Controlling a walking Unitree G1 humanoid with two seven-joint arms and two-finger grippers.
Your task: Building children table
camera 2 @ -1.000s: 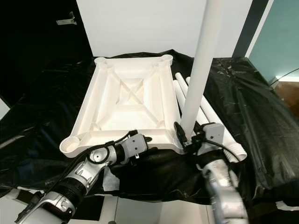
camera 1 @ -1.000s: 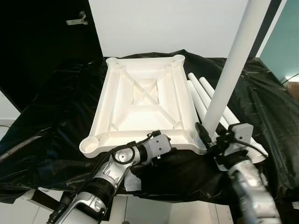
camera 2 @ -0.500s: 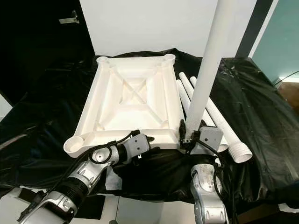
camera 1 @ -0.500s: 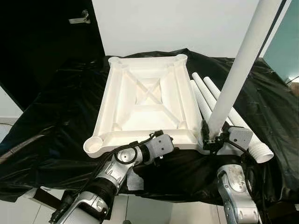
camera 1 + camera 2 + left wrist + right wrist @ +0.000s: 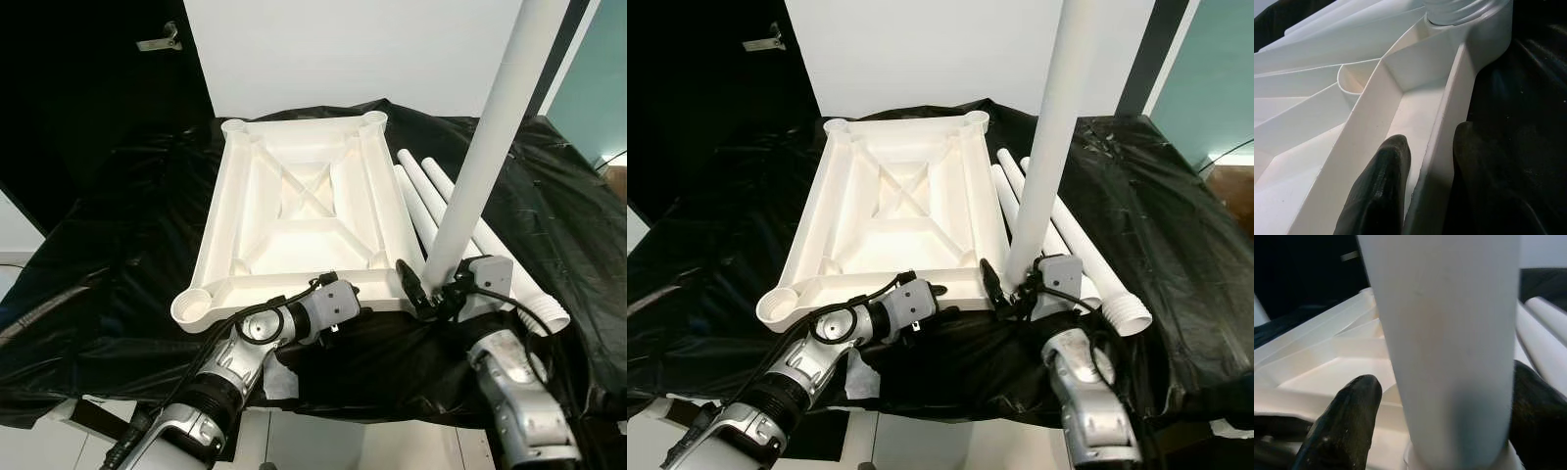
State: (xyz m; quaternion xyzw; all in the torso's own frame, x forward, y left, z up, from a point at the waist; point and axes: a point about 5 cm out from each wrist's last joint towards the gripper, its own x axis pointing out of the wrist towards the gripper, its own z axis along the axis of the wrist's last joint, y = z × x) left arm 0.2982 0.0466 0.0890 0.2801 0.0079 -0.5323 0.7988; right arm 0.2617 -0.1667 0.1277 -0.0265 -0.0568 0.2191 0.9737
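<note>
On the black-sheeted desk (image 5: 127, 245), my left pincer (image 5: 1422, 196) clamps the upturned white plastic tabletop (image 5: 304, 211), right pincer (image 5: 428, 291) is open around the first white tube leg (image 5: 480, 157) in its corner socket; three legs (image 5: 431, 196) remain.

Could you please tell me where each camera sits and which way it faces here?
Left and right eye views: on the head, looking down at the upturned tabletop on black sheeting, both arms showing.
Left wrist view: along the left hand, its fingers straddling the tabletop's near rim.
Right wrist view: along the right hand, around the upright leg.
Shared: the leg standing in the tabletop's near right corner socket.
</note>
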